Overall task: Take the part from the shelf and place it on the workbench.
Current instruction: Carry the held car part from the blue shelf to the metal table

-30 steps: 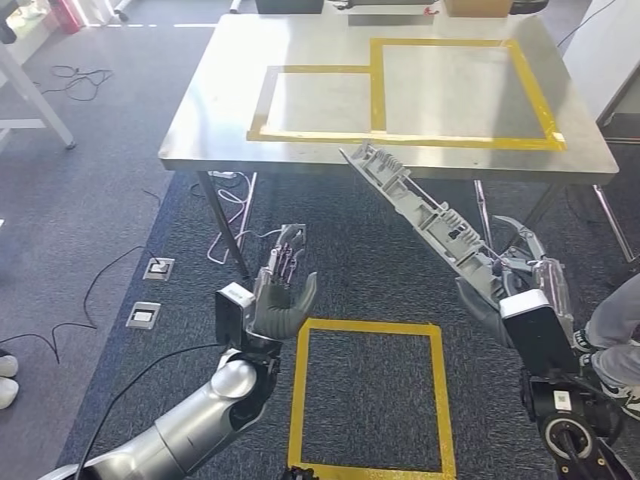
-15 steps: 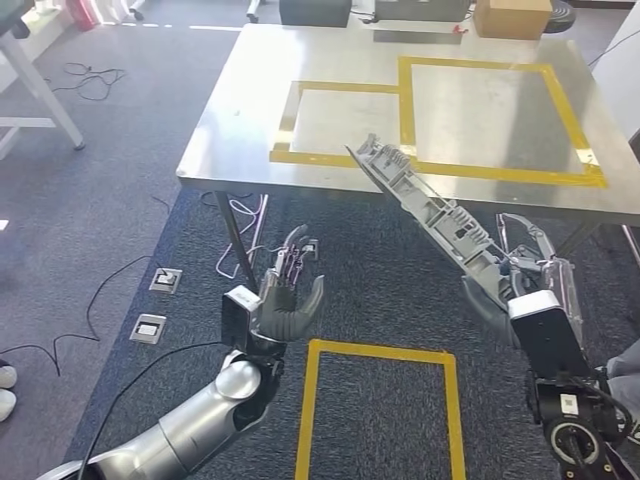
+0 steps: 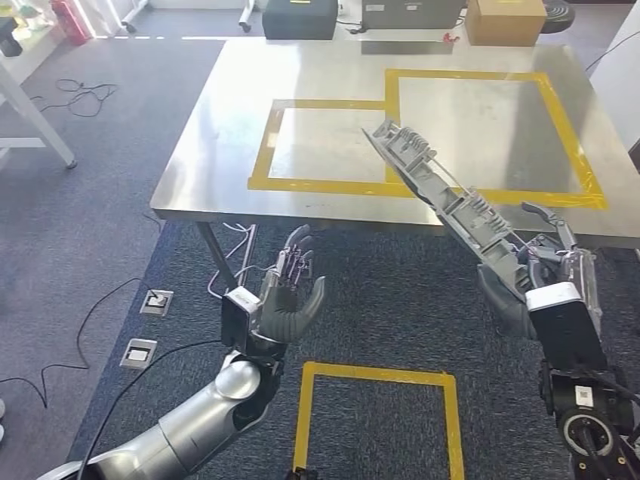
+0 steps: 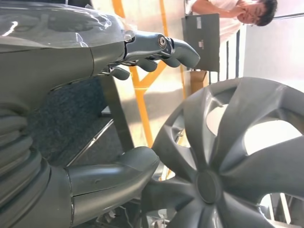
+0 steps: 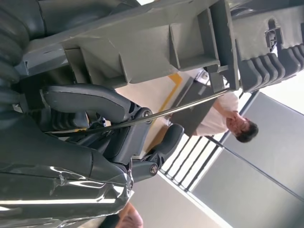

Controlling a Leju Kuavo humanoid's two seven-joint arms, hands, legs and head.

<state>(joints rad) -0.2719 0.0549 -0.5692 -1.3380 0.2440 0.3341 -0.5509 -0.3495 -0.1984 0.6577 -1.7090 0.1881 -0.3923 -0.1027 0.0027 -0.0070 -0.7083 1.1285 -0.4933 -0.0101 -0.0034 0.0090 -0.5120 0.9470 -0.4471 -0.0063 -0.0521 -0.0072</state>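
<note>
Two silver arms are reaching toward a steel workbench (image 3: 226,140) marked with yellow tape rectangles (image 3: 332,185). Next largest is the part (image 3: 445,195), a round grey plastic wheel cover. The right hand (image 3: 532,270) is clutching its near edge, fingers wrapped around the ribbing, while the far edge is jutting up and away from the fingertips, hanging over the workbench's front edge. It is looking stiff and fairly light, though gripped at one edge it is likely levering hard against the fingers; a hold nearer its middle would steady it. A thin rod along it may be fragile. The left hand (image 3: 290,295) is hovering empty beside it, fingers spread.
</note>
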